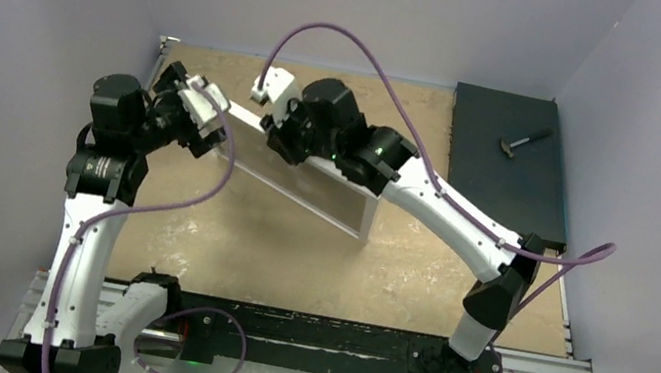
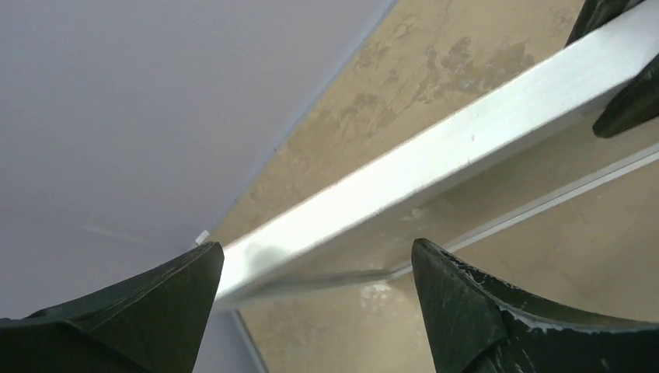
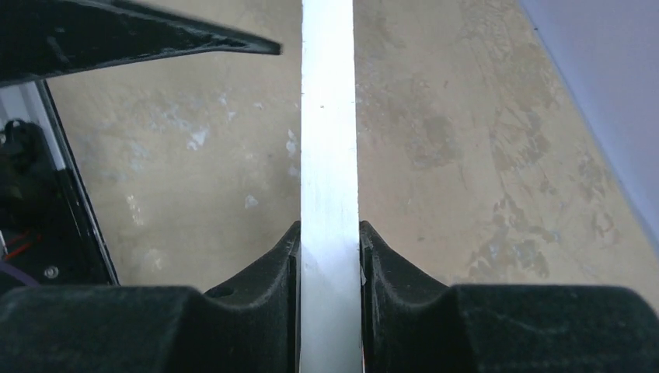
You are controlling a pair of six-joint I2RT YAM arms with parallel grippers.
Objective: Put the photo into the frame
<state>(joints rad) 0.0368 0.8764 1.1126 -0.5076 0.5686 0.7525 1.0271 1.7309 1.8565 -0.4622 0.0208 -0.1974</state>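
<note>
I note my right hand (image 3: 329, 233) clamped on the frame (image 3: 328, 116), left hand (image 2: 315, 249) wide, no photo visible, insertion outstanding.

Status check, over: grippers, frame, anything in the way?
Right gripper jaws shut on frame top rim; frame stands on edge. Left gripper jaws open at its end. Photo not in sight.

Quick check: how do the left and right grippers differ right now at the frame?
The left gripper stands wide open, while the right gripper is closed on the frame, with a finger pressed against each side of its rim. The left gripper sits at the frame's left end; the right gripper is farther along the top edge. Both are at the same raised rim of the frame, which stands on edge.
</note>
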